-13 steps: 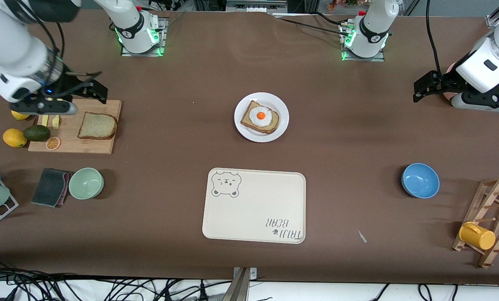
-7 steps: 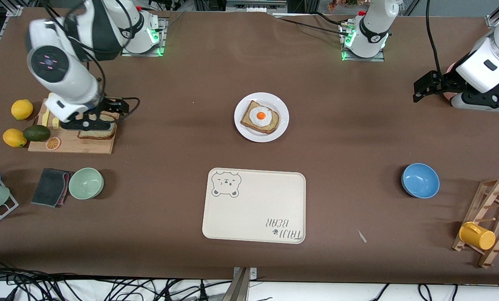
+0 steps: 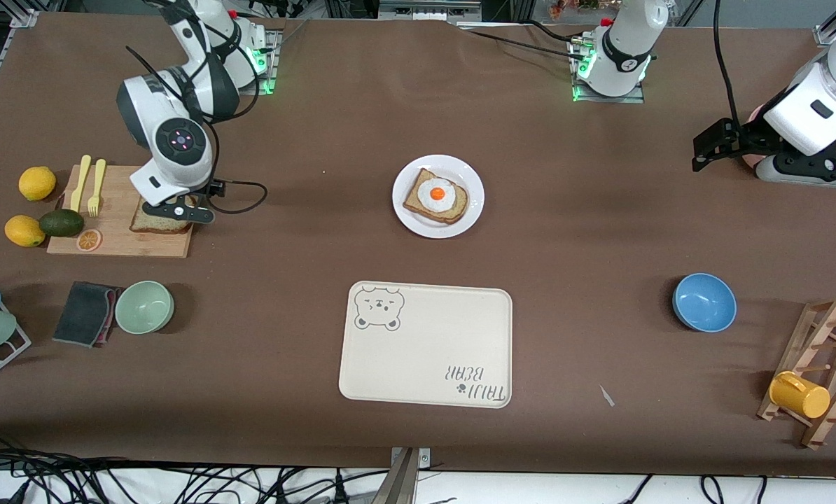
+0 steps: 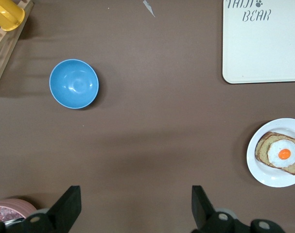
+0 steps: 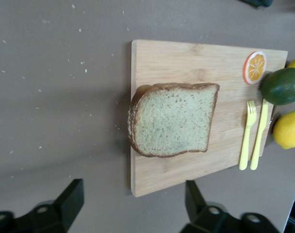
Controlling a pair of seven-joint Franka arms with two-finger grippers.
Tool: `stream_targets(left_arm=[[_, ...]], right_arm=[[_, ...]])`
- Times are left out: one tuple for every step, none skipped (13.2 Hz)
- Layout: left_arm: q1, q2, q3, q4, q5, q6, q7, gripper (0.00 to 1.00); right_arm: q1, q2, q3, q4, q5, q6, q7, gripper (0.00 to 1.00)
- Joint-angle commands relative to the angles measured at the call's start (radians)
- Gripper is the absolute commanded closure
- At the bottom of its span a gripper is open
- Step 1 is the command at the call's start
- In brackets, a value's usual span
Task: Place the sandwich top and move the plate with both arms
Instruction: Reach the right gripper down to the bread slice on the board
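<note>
My right tool (image 3: 178, 212) hangs over the sandwich top (image 3: 152, 224), fingers spread wide, gripping nothing. The slice lies flat on the cutting board (image 3: 113, 241), toward the right arm's end of the tabletop. I judge it light, soft and crumbly, so I would pinch gently across its firmer crust edges. Slightly farther, mid-tabletop, the plate (image 3: 471, 210) carries the egg-topped slice (image 3: 435, 197). My left tool (image 3: 713, 148) waits over its own end, spread and empty.
</note>
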Motion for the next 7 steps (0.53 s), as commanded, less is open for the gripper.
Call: stream_targets(left_arm=[[0.005,0.006,-0.002,0.020,-0.013,-0.012,0.005,0.00],[0.005,0.006,-0.002,0.020,-0.013,-0.012,0.005,0.00],[0.005,0.006,-0.002,0.020,-0.013,-0.012,0.005,0.00],[0.005,0.006,-0.002,0.020,-0.013,-0.012,0.005,0.00],[0.005,0.006,-0.002,0.020,-0.013,-0.012,0.005,0.00],[0.005,0.006,-0.002,0.020,-0.013,-0.014,0.005,0.00],[0.005,0.006,-0.002,0.020,-0.013,-0.014,0.005,0.00]], right_arm=[[-0.005,0.039,0.004,0.009,-0.041,0.015,0.050,0.12],[-0.013,0.065,0.001,0.010,-0.076,0.035,0.064,0.12],[-0.015,0.086,-0.008,0.010,-0.120,0.053,0.084,0.12],[-0.015,0.111,-0.016,0.015,-0.159,0.058,0.108,0.12],[-0.015,0.134,-0.016,0.019,-0.191,0.059,0.131,0.12],[-0.015,0.151,-0.016,0.021,-0.216,0.069,0.144,0.12],[-0.018,0.158,-0.017,0.022,-0.236,0.076,0.148,0.12]])
